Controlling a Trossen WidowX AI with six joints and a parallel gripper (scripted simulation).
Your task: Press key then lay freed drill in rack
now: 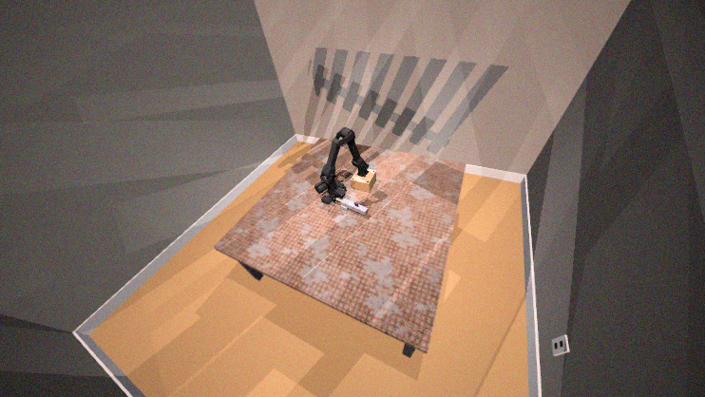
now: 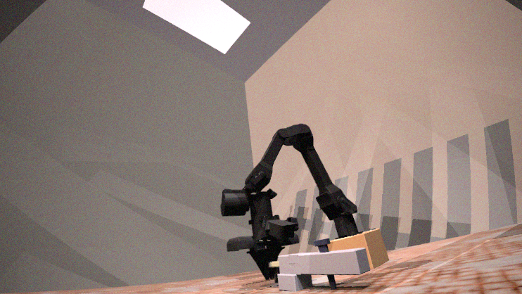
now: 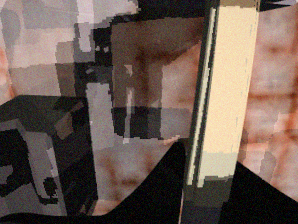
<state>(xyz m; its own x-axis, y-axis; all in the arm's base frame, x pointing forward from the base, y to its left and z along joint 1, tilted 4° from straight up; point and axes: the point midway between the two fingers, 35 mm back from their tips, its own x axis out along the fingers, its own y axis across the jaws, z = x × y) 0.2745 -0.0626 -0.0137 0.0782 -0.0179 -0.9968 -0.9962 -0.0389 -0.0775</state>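
A pale grey block-shaped holder [image 1: 362, 210] [image 2: 314, 263] lies along the table, raised on a small foot. The dark blue key [image 2: 321, 242] stands through it, its head above the holder's top and its lower end showing beneath. The pale yellow drill [image 2: 274, 263] [image 3: 230, 85] is at the holder's left end in the exterior view. My gripper [image 2: 269, 273] [image 3: 192, 151] points down beside that end and is shut on the drill, one finger on each side. How far the drill sits inside the holder is hidden. I cannot make out the rack for certain.
The arm's base stands at an orange box [image 1: 363, 184] [image 2: 374, 248] behind the holder. A dark boxy shape [image 3: 50, 122] is at the left of the wrist view, its identity unclear. All stand on a patterned table [image 1: 385, 266], with striped shadows around.
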